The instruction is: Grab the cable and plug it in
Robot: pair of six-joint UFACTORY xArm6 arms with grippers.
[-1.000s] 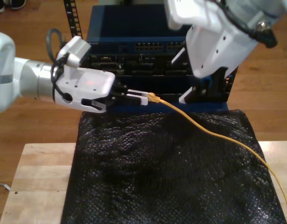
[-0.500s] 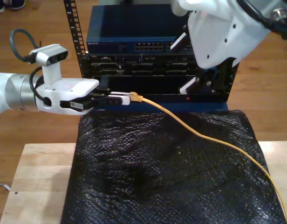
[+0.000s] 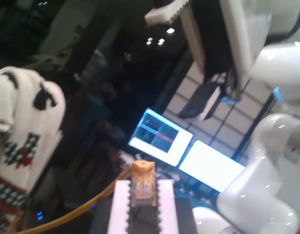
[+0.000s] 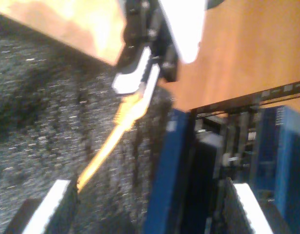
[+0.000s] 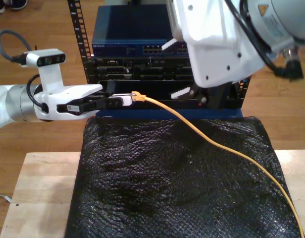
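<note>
From the exterior view's left, my first gripper (image 5: 124, 100) reaches in level, its white fingers (image 5: 118, 100) clamped on the plug end of the cable (image 5: 212, 141). The orange boot and clear plug (image 5: 137, 96) poke out just past the fingertips, right in front of the dark face of the rack equipment (image 5: 142, 69). Along the first wrist view, the plug (image 3: 142, 183) sits squarely between the two white fingers (image 3: 119, 207), and the cable (image 3: 72, 214) curls away beneath.

Moving across: the yellow-orange cable leaves the plug, arcs down over the black mesh mat (image 5: 157, 183) and runs off toward the exterior view's lower right corner. The mat lies over the wooden worktop (image 5: 33, 193), which shows bare at the exterior view's left edge.

Over to the exterior view's right, and my second gripper (image 5: 192, 70) hangs big and white in front of the rack, pointing down and back, its serrated fingers (image 5: 183, 92) spread apart with nothing between them. Its own wrist view shows those two fingers (image 4: 50, 207) wide apart, looking past the blue edge of the rack (image 4: 172, 180) at my first gripper (image 4: 135, 80) pinching the cable (image 4: 108, 146) above the mat (image 4: 38, 112).
</note>
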